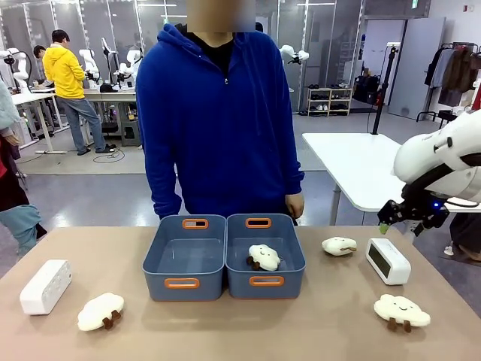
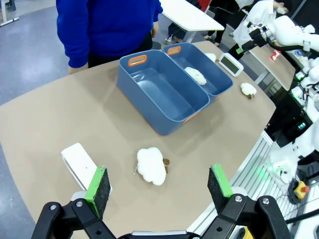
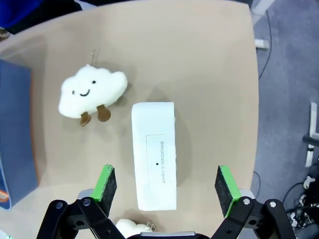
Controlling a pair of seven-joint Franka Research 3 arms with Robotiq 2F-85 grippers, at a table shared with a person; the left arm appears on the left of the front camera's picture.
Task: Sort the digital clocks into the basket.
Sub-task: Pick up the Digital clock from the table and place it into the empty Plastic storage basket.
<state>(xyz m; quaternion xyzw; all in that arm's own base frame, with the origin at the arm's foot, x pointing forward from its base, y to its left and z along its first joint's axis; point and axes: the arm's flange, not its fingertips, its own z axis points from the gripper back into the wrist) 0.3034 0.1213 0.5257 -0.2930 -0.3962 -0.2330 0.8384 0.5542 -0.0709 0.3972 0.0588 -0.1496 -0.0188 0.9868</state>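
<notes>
Lying at the table's left end, the left digital clock (image 1: 45, 286) sat beside a cloud plush (image 1: 100, 311), with the left gripper (image 2: 158, 183) spread wide above them. The two blue-grey baskets (image 1: 225, 256) stood touching mid-table. The right gripper (image 3: 165, 183) hovered open over the right digital clock (image 1: 388, 261).

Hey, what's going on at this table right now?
The open right gripper hovers directly over one digital clock; the open left gripper hangs near the second clock at the opposite end. Neither clock is in a basket yet. The left basket holds nothing, the right basket a cloud plush. A person stands opposite.
</notes>
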